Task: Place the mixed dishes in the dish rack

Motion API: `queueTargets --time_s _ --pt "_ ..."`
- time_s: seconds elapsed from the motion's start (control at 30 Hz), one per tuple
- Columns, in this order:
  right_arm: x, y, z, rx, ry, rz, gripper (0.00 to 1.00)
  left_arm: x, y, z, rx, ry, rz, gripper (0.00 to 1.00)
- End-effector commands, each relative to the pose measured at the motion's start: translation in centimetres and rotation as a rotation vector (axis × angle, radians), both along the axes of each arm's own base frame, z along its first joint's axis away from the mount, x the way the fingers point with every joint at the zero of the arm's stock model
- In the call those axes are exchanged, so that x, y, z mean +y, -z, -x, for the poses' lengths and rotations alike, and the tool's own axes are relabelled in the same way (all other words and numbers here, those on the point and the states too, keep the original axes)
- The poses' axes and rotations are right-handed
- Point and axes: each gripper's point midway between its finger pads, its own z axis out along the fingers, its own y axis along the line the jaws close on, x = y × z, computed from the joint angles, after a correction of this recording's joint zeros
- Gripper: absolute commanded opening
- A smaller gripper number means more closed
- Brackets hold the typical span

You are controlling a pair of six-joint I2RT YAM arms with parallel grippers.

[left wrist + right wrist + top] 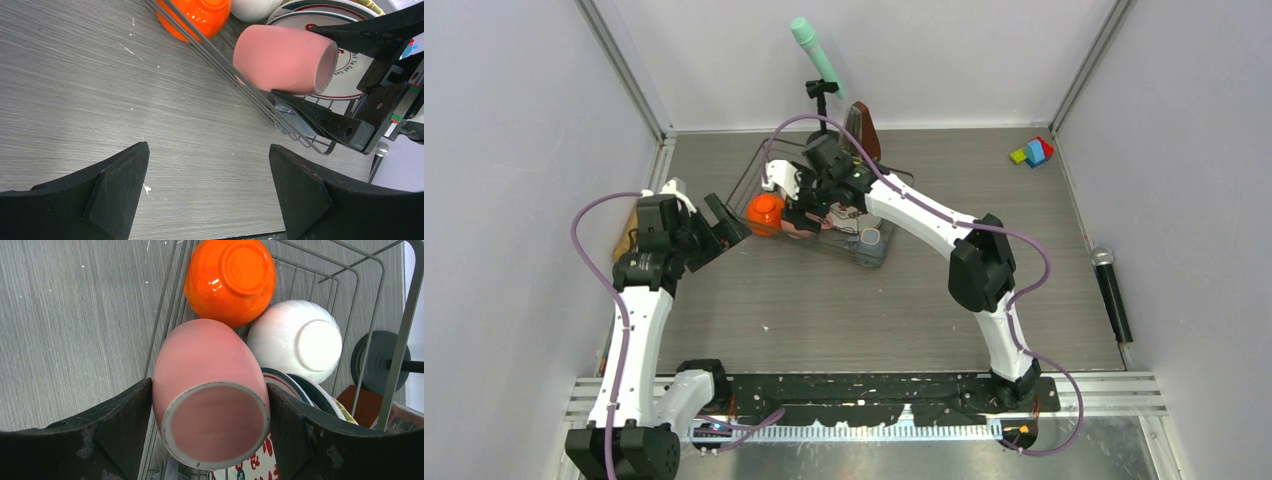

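1. Right fingers [100, 430]: clenched on the matte pink ceramic mug [205, 360]. One pad bears on each flank. The mug lies on its side with one end face turned toward the wrist camera; I cannot tell whether that face is the mouth or the base.

2. Left fingers [100, 200]: released and carrying nothing. They hang over the grey wood-grain tabletop [100, 75], just outside the rack's long side wall.

3. Position of the mug: raised at the side wall of the dark thin-wire dish rack [225, 67], at its rim wires. From these views I cannot confirm that it is fully inside the wall line.

4. Rack contents around the mug:
- Glossy orange-red bowl [230, 277], upturned, just beside the mug's far end.
- White glazed bowl [295, 337], upturned, touching the orange-red bowl.
- White teal-rimmed plate with red marks [350, 65], standing on edge beyond the mug, with further plate rims behind it.
- Small grey-blue mug [870, 238], at the rack's near corner.

5. Step in hand, by my judgement: placing the pink mug, which looks to be among the last pieces to load.

6. Next move, by my judgement: I lower the mug about where it is, beside the orange-red bowl. I part the right fingers only once it rests. A round mug on its side may roll.
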Motion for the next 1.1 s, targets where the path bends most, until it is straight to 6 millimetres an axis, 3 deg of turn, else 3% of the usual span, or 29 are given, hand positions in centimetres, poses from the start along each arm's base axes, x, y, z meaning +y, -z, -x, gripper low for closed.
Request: queueTargets --time_s 0.0,0.3,0.5,0.53,0.57,0.63,0.77,0.87,0.93,1.07 --pt "1.6 -3.2 -1.3 -0.129 0.0 -0.055 0.0 0.0 -1.3 -0.6 -0.05 0.008 -0.003 0.93" --pt "1.6 -0.3 -1.1 -0.137 0.01 0.046 0.0 -0.2 -1.6 -0.8 -0.056 0.018 0.005 0.92" --pt "1.5 -0.2 -1.4 -0.133 0.045 0.061 0.01 -0.4 -1.3 -0.8 -0.05 0.022 0.015 0.92" --pt "1.6 -0.2 -1.5 -0.13 0.067 0.057 0.05 -0.4 -1.2 -0.8 -0.048 0.022 0.022 0.92" --pt "1.7 -0.2 -1.6 -0.128 0.076 0.056 0.19 -0.7 -1.1 -0.8 -0.048 0.032 0.031 0.92" --pt "1.9 -0.4 -1.7 -0.126 0.099 0.039 0.38 -0.9 -0.9 -0.7 -0.046 0.038 0.045 0.92" --pt "2.3 -1.3 -1.7 -0.128 0.113 -0.01 0.58 -0.9 -0.7 -0.6 -0.038 0.035 0.042 0.92" --pt "2.6 -2.4 -1.7 -0.133 0.121 -0.047 0.78 -0.9 -0.7 -0.6 -0.039 0.036 0.04 0.92" --pt "2.8 -3.1 -1.6 -0.128 0.129 -0.071 0.86 -0.8 -0.7 -0.7 -0.036 0.036 0.041 0.92" --pt "2.9 -4.3 -1.4 -0.124 0.134 -0.107 0.94 -0.9 -0.6 -0.7 -0.031 0.042 0.044 0.93"
